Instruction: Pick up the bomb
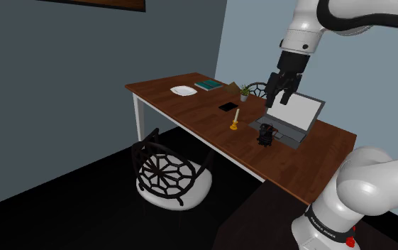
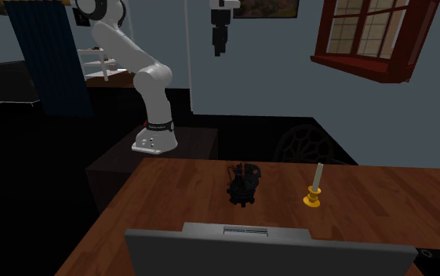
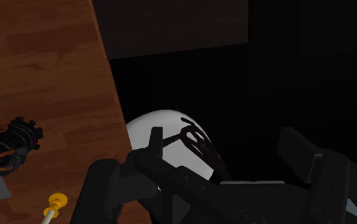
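One wooden table [image 1: 190,117] with white legs runs from the shoulder view's centre toward its lower right. One black bomb [image 1: 265,133], round with cog-like ridges, sits on it right of the frame's centre, just beside the front edge of one open grey laptop [image 1: 294,117]. To the bomb's left in that view stands one pale candle [image 1: 235,120] in a gold holder, near it but apart. In the second exterior view the bomb [image 2: 244,183] is at the middle of the frame and the candle [image 2: 314,190] to its right. Farther up and left in the shoulder view lie one flat dark square [image 1: 228,107], one small potted plant [image 1: 244,91], one teal book [image 1: 208,85] and one white plate [image 1: 183,90]. Two black wire-backed chairs show there: one with a white cushion [image 1: 169,174] at lower centre, and one [image 1: 258,88] behind the table. The single black gripper [image 1: 279,101] hangs in the upper right, well above the laptop, with its two fingers spread apart and nothing between them.
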Controlling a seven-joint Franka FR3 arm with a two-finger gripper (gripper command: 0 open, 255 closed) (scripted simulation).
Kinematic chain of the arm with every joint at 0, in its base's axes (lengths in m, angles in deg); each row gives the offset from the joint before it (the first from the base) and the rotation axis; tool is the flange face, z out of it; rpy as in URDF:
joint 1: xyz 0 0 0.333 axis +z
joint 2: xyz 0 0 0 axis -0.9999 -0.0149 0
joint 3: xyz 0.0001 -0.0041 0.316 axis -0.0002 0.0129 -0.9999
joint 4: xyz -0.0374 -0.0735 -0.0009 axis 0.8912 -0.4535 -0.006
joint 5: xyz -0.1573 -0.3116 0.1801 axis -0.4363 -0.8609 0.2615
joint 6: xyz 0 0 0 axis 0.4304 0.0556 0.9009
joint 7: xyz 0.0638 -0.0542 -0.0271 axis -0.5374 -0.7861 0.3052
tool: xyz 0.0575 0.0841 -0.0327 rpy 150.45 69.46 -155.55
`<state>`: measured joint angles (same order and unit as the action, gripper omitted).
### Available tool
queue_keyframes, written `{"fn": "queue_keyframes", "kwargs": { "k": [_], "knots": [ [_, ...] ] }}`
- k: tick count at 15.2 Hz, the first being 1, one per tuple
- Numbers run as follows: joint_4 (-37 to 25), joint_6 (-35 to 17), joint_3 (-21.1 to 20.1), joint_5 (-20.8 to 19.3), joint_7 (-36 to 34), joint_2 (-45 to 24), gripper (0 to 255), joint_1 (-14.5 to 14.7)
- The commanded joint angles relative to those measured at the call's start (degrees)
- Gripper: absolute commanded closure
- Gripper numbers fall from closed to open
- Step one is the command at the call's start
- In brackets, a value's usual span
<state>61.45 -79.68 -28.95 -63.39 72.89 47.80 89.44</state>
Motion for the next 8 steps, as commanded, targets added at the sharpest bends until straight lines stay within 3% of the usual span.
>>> {"fn": "queue_keyframes", "kwargs": {
  "k": [1, 8],
  "knots": [
    [0.00, 0.00, 0.00, 0.00, 0.00, 0.00, 0, 0.00],
    [5.52, -8.59, 6.73, -4.78, 6.61, -3.52, 0, -3.40]
  ]
}}
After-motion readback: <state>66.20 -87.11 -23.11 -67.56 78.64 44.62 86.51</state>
